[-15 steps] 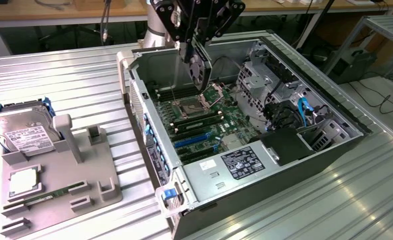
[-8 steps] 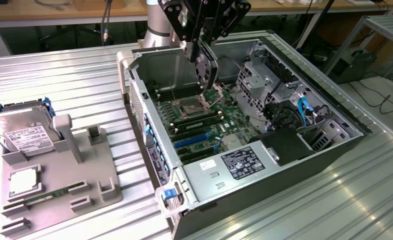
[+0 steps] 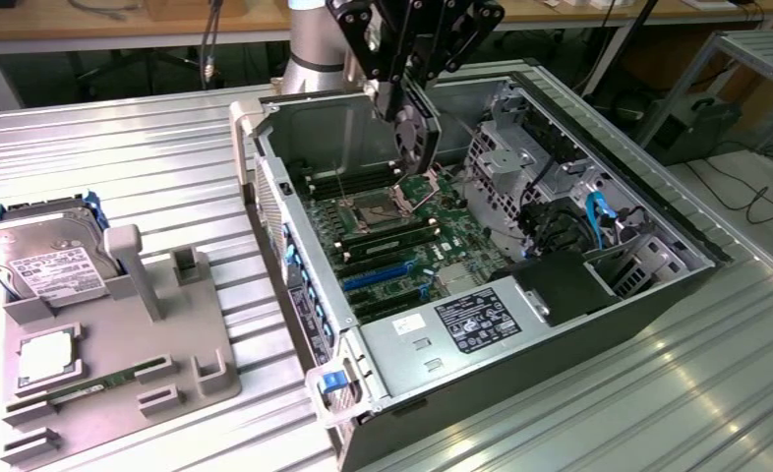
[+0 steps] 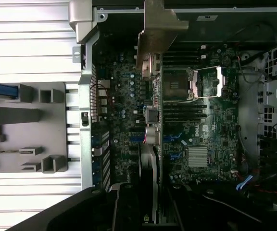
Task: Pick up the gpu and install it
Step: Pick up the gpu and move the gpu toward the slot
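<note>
Misalignment is what we'd worry about, since the gripper (image 3: 406, 103) is pinching the gpu (image 3: 416, 147) on edge above the motherboard (image 3: 459, 236) inside the open case (image 3: 649, 295), and any tilt could jam it beside the blue slots (image 3: 376, 278)

Gpu (image 3: 414, 138) above motherboard (image 3: 406, 241), inside case (image 3: 311, 133)

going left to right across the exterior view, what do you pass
silver boxy hard drive with white label → blue plastic tab → thin flat dark gpu held in the gripper → light blue cables
</note>
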`<action>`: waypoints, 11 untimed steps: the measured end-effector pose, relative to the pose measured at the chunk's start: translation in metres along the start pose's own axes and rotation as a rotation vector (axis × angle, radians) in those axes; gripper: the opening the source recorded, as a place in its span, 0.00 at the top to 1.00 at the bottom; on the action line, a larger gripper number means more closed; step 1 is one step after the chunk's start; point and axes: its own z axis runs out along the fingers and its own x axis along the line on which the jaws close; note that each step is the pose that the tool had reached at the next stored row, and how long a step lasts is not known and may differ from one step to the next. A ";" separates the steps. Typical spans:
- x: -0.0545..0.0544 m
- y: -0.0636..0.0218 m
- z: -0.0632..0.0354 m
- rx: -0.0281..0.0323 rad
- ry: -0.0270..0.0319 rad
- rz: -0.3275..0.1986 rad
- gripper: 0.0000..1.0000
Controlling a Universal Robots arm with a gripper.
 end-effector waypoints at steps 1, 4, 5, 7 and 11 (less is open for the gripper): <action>-0.002 0.0000 0.0000 0.0000 0.0000 0.000 0.73; -0.006 0.0001 0.0003 0.0000 0.0000 0.000 0.73; -0.009 0.0002 0.0004 0.0000 0.0000 0.000 0.73; -0.013 0.0002 0.0006 0.0000 0.0000 0.000 0.73; -0.018 0.0003 0.0009 0.0000 -0.0001 0.000 0.73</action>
